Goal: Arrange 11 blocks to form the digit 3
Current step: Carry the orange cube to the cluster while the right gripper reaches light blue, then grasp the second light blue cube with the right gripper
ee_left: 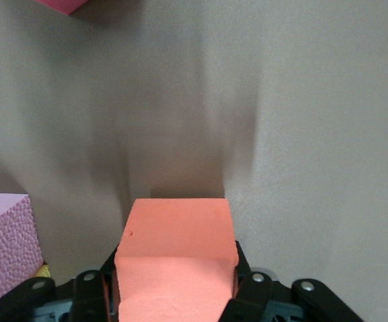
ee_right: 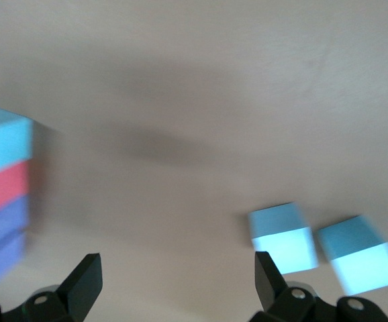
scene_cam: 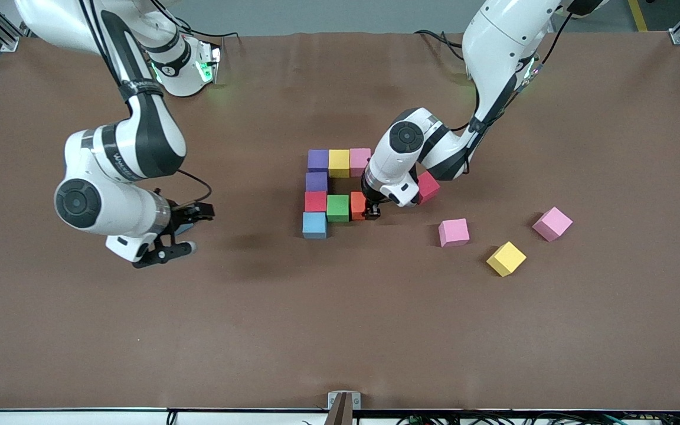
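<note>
The figure stands mid-table: purple (scene_cam: 318, 159), yellow (scene_cam: 339, 162) and pink (scene_cam: 359, 160) blocks in a row, then purple (scene_cam: 316, 181), red (scene_cam: 316, 201) and blue (scene_cam: 314, 225) in a column, with green (scene_cam: 337, 208) beside the red. My left gripper (scene_cam: 370, 211) (ee_left: 177, 295) is shut on an orange block (scene_cam: 358, 205) (ee_left: 177, 255), low beside the green one. My right gripper (scene_cam: 177, 235) (ee_right: 177, 282) hangs open with nothing in it toward the right arm's end. Two light blue blocks (ee_right: 281, 236) (ee_right: 362, 253) lie by one of its fingers.
A red block (scene_cam: 428, 186) lies by the left wrist. Loose pink (scene_cam: 454, 232), yellow (scene_cam: 506, 258) and pink (scene_cam: 552, 224) blocks sit toward the left arm's end, nearer the front camera. The brown table (scene_cam: 340, 330) stretches wide around them.
</note>
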### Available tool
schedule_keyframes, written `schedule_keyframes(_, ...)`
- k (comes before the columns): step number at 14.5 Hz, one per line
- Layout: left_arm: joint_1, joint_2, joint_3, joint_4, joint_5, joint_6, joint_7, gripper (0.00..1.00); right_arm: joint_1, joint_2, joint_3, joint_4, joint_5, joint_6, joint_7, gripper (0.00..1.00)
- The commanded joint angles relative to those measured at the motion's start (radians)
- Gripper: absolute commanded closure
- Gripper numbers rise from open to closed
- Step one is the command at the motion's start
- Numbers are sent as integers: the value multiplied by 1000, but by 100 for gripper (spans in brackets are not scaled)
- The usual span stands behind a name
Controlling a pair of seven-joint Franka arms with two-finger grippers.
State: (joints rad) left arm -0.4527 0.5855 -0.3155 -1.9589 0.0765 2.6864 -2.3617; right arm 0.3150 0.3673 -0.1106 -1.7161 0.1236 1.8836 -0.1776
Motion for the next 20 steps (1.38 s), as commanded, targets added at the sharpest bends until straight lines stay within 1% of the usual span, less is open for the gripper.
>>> schedule_keyframes(1, -4, 1, 3, -14, 19, 35, -25, 81, -49, -96, 19, -228, -71, 190, -187, 0)
schedule_keyframes(3, -4, 2, 3, -14, 19, 36, -25, 81, -91, -119, 19, -357, -71, 346, -294, 0)
schedule_keyframes(5, -6, 7, 3, -12, 19, 49, -25, 81, -123, -120, 19, -440, -71, 454, -390, 0)
schedule_keyframes(7, -7, 10, 3, -11, 19, 53, -24, 81, -145, -117, 19, -517, -70, 534, -424, 0)
schedule_keyframes(11, -17, 20, 6, -3, 19, 53, -24, 80, -148, -110, 20, -565, -65, 566, -424, 0)
schedule_keyframes(13, -17, 20, 7, -1, 25, 53, -24, 80, -146, -99, 22, -568, -59, 583, -424, 0)
schedule_keyframes(17, -15, 22, 9, 0, 31, 53, -24, 79, -145, -41, 22, -574, -56, 670, -422, 1)
schedule_keyframes(18, -15, 22, 10, 0, 31, 55, -24, 79, -145, -33, 22, -574, -56, 681, -422, 6)
schedule_keyframes(19, -14, 25, 12, 0, 31, 55, -24, 79, -145, -27, 22, -574, -55, 681, -422, 15)
schedule_keyframes(20, -15, 25, 12, 2, 31, 55, -24, 79, -145, -25, 22, -574, -55, 681, -422, 27)
